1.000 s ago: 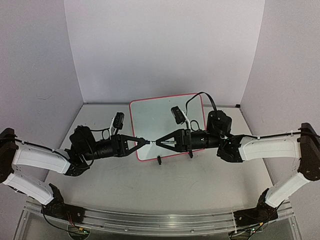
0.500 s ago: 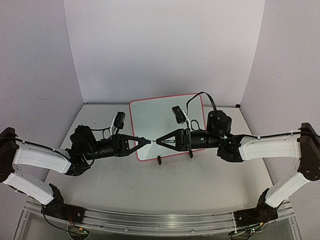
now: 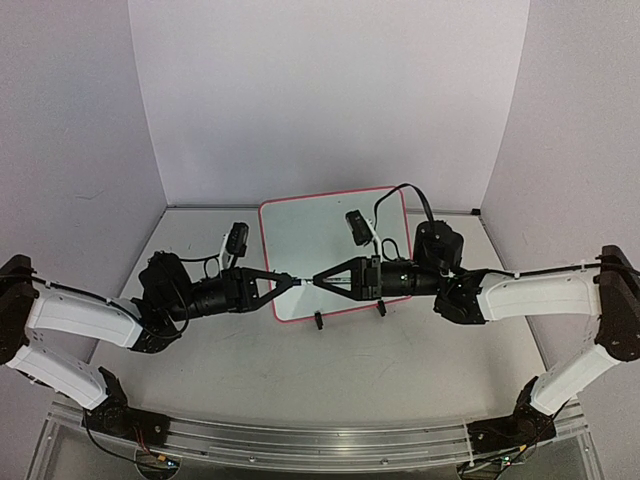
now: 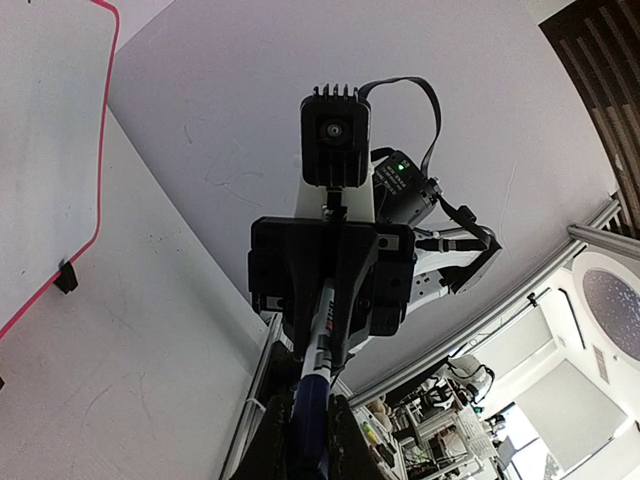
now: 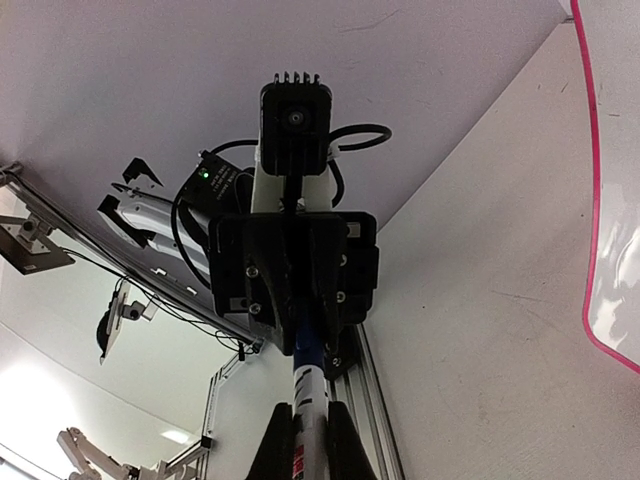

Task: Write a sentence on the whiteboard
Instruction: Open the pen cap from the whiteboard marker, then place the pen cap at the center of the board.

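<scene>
Pale table (image 3: 420,350), lilac walls. Whiteboard (image 3: 330,230) flat at 12 o'clock from arm bases, blank; no sentence visible. Left gripper (image 3: 285,283) and right gripper (image 3: 322,283) tip to tip above board's 7 o'clock corner, both clamped on one marker (image 3: 303,282): left on blue end, likely cap, right on white barrel. Risks: off-axis pull cocks marker in grip; sudden cap release jerks arms apart; weak grip drops marker onto board.

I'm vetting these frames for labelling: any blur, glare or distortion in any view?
Top external: sharp, evenly lit, lilac cast, no glare on the red-framed white whiteboard. Left wrist: wide-angle bending of straight edges, background lower right blown out. Right wrist: same bending; the white-and-blue marker softens nearest the lens.
</scene>
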`<state>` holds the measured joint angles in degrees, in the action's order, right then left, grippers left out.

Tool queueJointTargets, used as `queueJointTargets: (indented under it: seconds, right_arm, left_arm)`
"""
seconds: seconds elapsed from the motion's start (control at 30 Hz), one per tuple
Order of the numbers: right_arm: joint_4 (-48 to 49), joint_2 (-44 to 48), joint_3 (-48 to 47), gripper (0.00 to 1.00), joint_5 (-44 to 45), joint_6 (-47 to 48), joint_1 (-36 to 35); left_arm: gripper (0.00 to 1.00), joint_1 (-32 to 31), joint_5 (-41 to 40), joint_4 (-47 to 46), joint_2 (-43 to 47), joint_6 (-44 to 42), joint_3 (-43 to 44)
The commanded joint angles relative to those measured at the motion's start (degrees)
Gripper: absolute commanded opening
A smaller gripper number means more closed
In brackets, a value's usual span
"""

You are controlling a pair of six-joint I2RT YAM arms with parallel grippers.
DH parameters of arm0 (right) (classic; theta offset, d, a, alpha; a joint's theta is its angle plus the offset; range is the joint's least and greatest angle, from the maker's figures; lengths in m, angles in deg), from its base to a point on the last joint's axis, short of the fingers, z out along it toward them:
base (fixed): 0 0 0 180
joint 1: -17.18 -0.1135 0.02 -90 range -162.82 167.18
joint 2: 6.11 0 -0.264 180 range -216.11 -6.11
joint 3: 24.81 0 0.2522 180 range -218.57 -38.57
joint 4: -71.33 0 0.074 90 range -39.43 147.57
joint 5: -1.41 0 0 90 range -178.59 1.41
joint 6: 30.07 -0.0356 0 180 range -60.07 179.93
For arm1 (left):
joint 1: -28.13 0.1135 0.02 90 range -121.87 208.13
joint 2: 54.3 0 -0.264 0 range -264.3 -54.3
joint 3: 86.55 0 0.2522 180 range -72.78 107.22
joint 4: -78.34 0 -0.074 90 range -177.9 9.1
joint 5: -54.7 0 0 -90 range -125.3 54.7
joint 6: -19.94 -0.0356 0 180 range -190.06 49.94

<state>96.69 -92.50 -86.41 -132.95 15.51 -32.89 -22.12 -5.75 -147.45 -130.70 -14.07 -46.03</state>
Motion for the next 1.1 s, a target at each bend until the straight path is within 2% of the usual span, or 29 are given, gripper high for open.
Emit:
queueJointTargets:
  seconds: [0.0, 0.13, 0.37, 0.47, 0.57, 0.7, 0.87, 1.07]
  right_arm:
    - [4.09, 1.66, 1.81, 0.0, 2.33, -0.39, 0.71]
    - [4.71, 4.53, 5.41, 0.0, 1.14, -0.61, 3.43]
    - [4.58, 9.45, 8.85, 0.0, -1.87, -0.49, 6.93]
    - [3.66, 10.98, 9.04, 0.0, -2.29, 0.5, 7.12]
    - [-3.22, 12.59, 8.17, 0.0, -0.8, 4.72, 7.11]
    - [-16.9, 16.68, 6.9, 0.0, 5.2, 12.86, 6.26]
    - [-22.9, 18.67, 6.08, 0.0, 8.74, 16.07, 5.42]
    - [-26.46, 15.35, 4.17, 0.0, 12.43, 18.02, 2.8]
  left_arm:
    - [0.0, -0.19, -5.22, 1.26, 4.13, -1.23, -1.26]
    - [0.0, 2.69, -7.37, 5.74, 9.88, -1.81, -1.53]
    - [0.0, 8.92, -6.04, 15.99, 19.06, -1.84, -4.05]
    - [0.0, 9.03, -5.19, 29.85, 20.92, -6.68, -2.57]
    - [0.0, 9.03, -6.6, 47.58, 21.04, -10.35, -1.91]
    - [0.0, 9.03, -8.97, 57.59, 20.46, -9.96, -3.82]
    - [0.0, 8.98, -8.69, 58.69, 16.07, -8.5, -5.23]
    - [0.0, 8.95, -10.41, 57.87, 8.24, -7.08, -3.86]
